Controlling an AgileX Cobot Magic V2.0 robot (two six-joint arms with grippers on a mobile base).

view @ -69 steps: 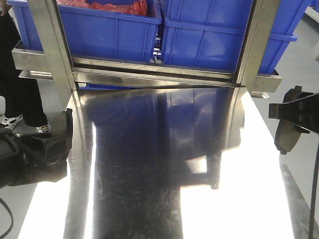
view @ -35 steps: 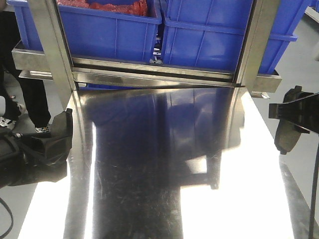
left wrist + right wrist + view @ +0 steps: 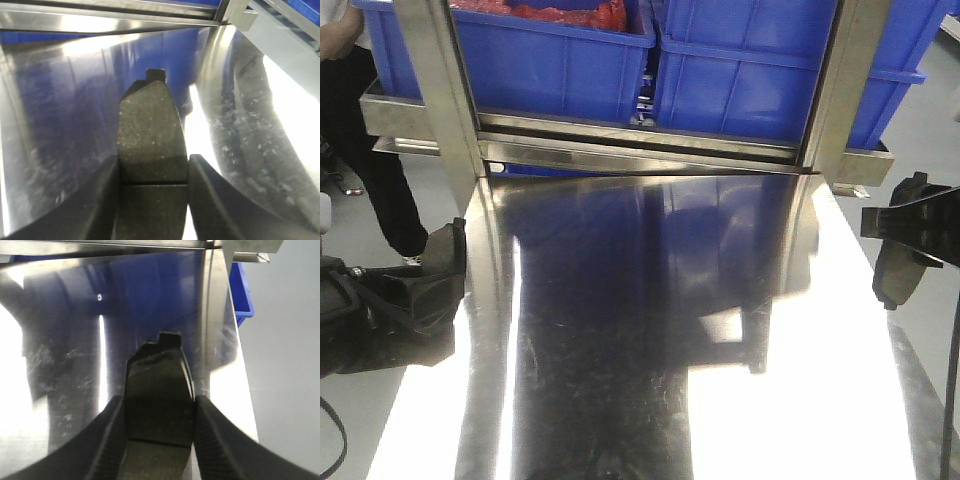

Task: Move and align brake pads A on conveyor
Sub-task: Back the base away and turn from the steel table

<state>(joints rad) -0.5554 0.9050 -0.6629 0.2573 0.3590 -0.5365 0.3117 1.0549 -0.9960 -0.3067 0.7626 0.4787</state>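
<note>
Left end effector [image 3: 152, 167] is clamped on a brake pad [image 3: 150, 125] right by its cross groove; right end effector [image 3: 159, 402] pinches a second pad [image 3: 159, 372] the same way. Both pads are at the left and right edges of the shiny worktop [image 3: 620, 350], probably held clear of it. Blue bins [image 3: 560, 60] on the far side.

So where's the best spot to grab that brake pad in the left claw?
Across its narrow width near the cross groove, a finger on each long edge, approaching square to its broad face. The left gripper holds the brake pad that way: the long edges run nearly parallel there, and mid-length likely keeps it balanced.
</note>
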